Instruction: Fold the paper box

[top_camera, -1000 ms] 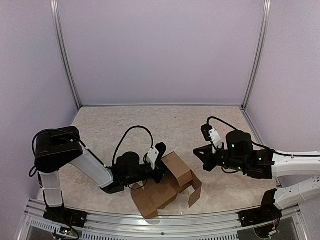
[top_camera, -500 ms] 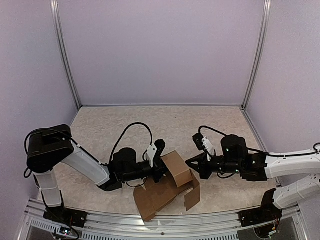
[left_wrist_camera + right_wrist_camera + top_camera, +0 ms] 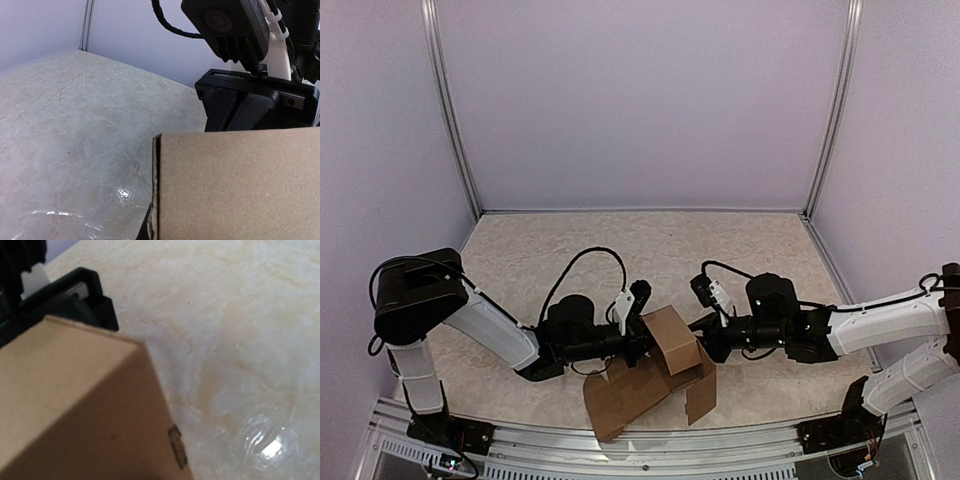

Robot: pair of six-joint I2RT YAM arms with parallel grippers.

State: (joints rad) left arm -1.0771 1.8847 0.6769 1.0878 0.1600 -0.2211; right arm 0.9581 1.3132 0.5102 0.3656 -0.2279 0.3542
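While the half-raised paper box [image 3: 670,340] sits between my left claw [image 3: 638,335] and right claw [image 3: 699,330], right against both, I judge I'm mid-fold, have the right claw closed, cannot tell whether the left is spread or pinching, and next need to push the loose walls upright.

No legible text, label, brand, number or sign appears in any view.

Right wrist view: the paper box [image 3: 75,405] carries one small dark cut slot at the edge of its side face, at the lower centre of the frame.

Left wrist view: the black housing [image 3: 235,30] at the upper right of the frame carries a round mark [image 3: 216,19] on its face. No characters can be resolved on it.

Top external view: nothing readable at this resolution.
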